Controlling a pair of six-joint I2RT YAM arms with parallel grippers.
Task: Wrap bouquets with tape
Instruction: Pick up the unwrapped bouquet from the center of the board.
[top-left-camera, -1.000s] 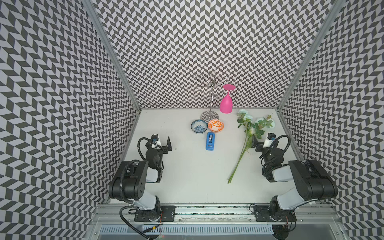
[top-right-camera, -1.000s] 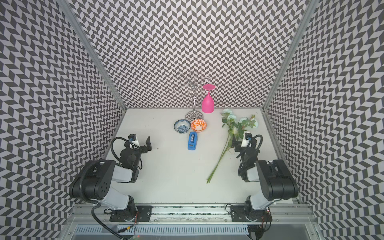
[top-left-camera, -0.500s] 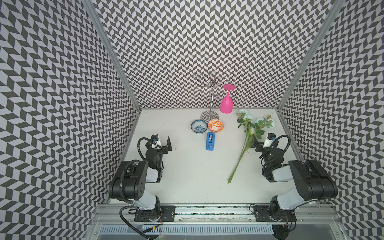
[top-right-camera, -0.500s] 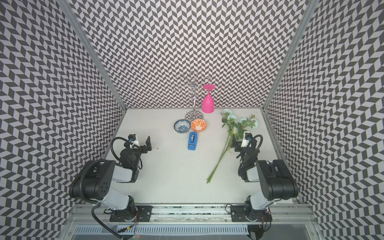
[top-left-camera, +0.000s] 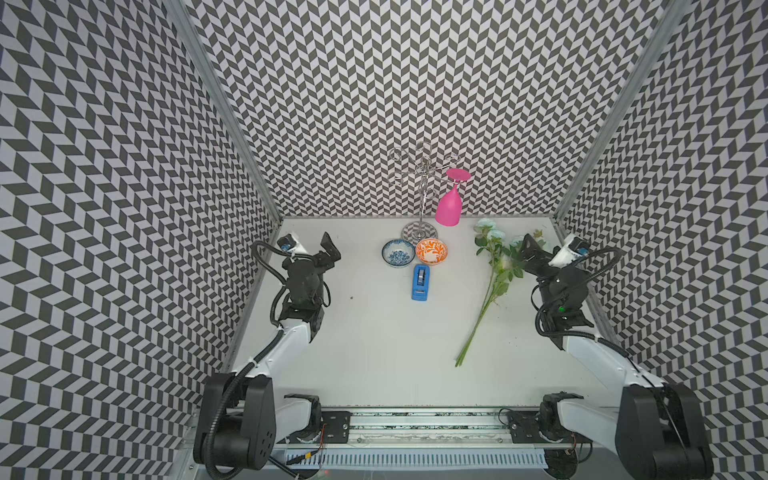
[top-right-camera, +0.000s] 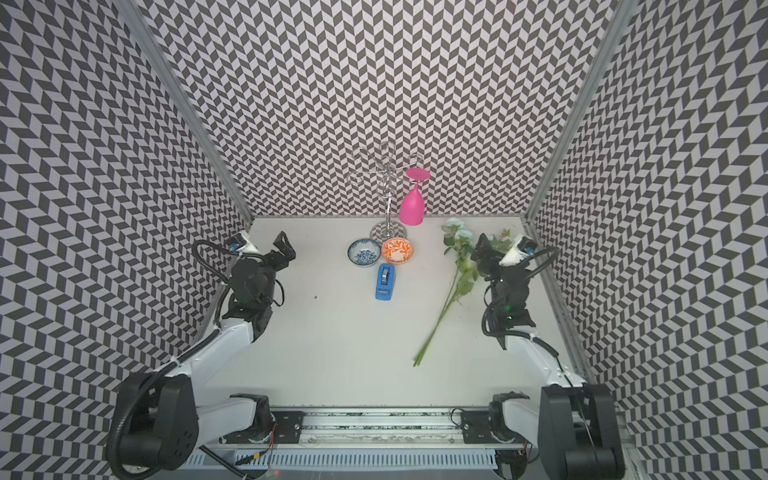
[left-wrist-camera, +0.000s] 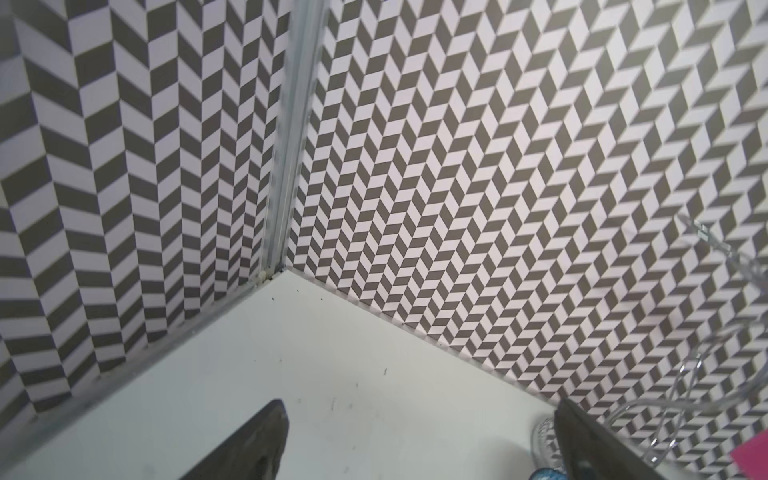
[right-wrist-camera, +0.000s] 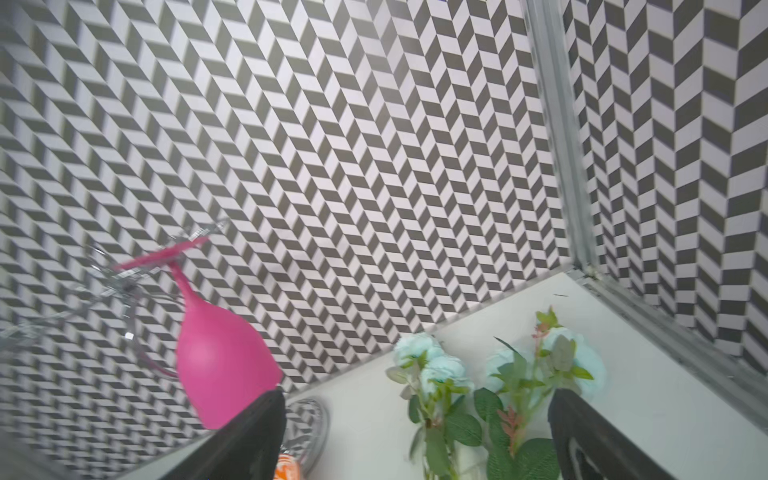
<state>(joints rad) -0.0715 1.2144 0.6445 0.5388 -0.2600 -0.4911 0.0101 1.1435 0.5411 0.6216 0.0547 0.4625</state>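
nothing begun; left hand (left-wrist-camera: 417, 415) and right hand (right-wrist-camera: 415, 403) wide, empty. next i grip bouquet (top-left-camera: 494, 270) beside right hand, then tape (top-left-camera: 420, 282).

Place: enclosed robot test cell, lab-like
Walls: grey-and-white chevron-patterned panels (top-left-camera: 415, 83) on three sides of flat white tabletop (top-left-camera: 374, 353)
Rail: aluminium bar (top-left-camera: 415, 417) along tabletop's near edge, carrying two white-and-black robot arms (top-left-camera: 286, 345)

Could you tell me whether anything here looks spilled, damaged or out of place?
Nothing stands out: the bouquet lies flat, the tape rests near the orange bowl, and the pink glass hangs inverted from its rack.
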